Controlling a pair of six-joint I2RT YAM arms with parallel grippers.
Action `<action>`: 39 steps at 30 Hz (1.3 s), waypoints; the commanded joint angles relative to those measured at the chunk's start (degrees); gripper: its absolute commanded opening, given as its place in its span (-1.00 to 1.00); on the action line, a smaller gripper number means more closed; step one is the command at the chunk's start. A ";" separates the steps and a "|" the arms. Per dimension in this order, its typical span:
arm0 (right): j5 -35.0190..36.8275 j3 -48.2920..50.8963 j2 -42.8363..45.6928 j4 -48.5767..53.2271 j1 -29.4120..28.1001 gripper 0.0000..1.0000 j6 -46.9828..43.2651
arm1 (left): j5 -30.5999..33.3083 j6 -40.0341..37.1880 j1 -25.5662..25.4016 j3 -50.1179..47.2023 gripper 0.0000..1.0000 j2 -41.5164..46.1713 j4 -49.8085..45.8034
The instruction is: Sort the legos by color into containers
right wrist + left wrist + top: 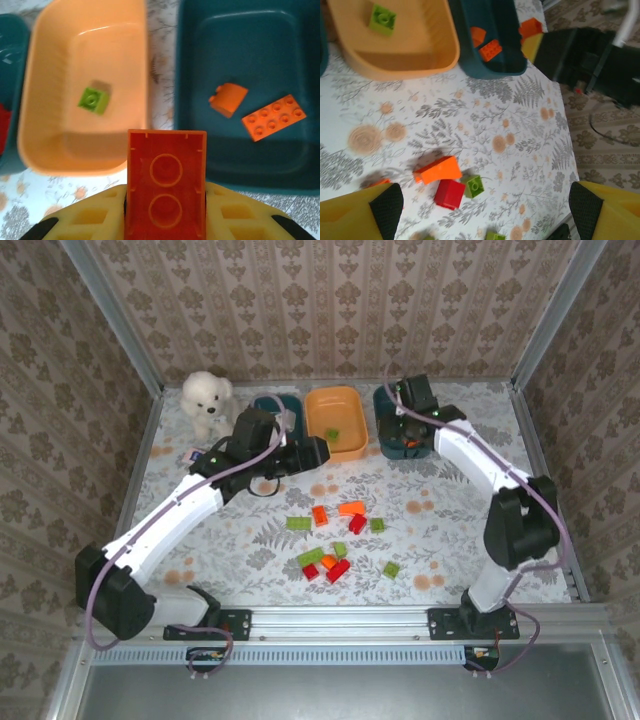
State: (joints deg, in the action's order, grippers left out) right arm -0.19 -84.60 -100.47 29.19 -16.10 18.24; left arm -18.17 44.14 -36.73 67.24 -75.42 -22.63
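Right gripper [166, 212]: clamped on an orange-red brick [166, 175], underside towards the wrist camera, held over the bins' near edge.
Left gripper [480, 220]: jaws wide apart, nothing between them, above the floral table [470, 115].
Orange bin [35, 100]: one green brick [93, 100].
Right teal bin [200, 60]: orange curved brick [228, 98], orange plate [274, 117].
Left teal bin [268, 403]: possibly a red piece, blurred.
Loose legos [335, 535]: clustered mid-table, red, orange and green.

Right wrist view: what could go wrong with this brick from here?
The held orange brick looks lined up with the gap between the orange bin and the teal bin holding two orange bricks. Released here, it might clip a rim and bounce out, or land beside the green brick instead.
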 commanded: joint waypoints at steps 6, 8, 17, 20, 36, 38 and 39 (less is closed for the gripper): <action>-16.09 -15.88 -17.47 16.34 7.20 -0.39 -2.76 | -0.59 -1.73 -1.88 3.01 0.78 -2.77 2.06; -16.51 -15.65 -18.74 16.01 8.65 -0.38 -2.28 | -0.29 -1.67 -2.40 2.60 0.78 -2.89 2.29; -19.68 -18.97 -24.93 17.70 9.68 -0.36 -3.91 | -0.28 -1.00 -4.27 2.33 0.79 -3.76 3.71; -19.33 -20.33 -26.56 19.01 9.69 -0.33 -4.15 | -0.22 -0.78 -4.36 2.44 0.78 -4.24 3.74; -14.72 -24.66 -22.55 19.02 8.75 0.18 -3.50 | -2.42 -9.36 -5.86 6.46 0.74 -7.27 -4.34; -13.91 -23.99 -18.92 18.14 8.25 0.17 -2.94 | -3.03 -12.98 -7.23 7.30 0.71 -8.16 -6.85; -13.56 -23.31 -16.58 17.61 7.95 0.17 -2.32 | -3.30 -14.98 -8.12 7.78 0.70 -8.93 -8.27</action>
State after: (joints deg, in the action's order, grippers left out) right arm -16.03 -107.20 -125.93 46.96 -7.01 15.00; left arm -19.38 36.75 -42.89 72.71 -82.78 -25.41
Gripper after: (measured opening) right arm 0.584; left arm 0.853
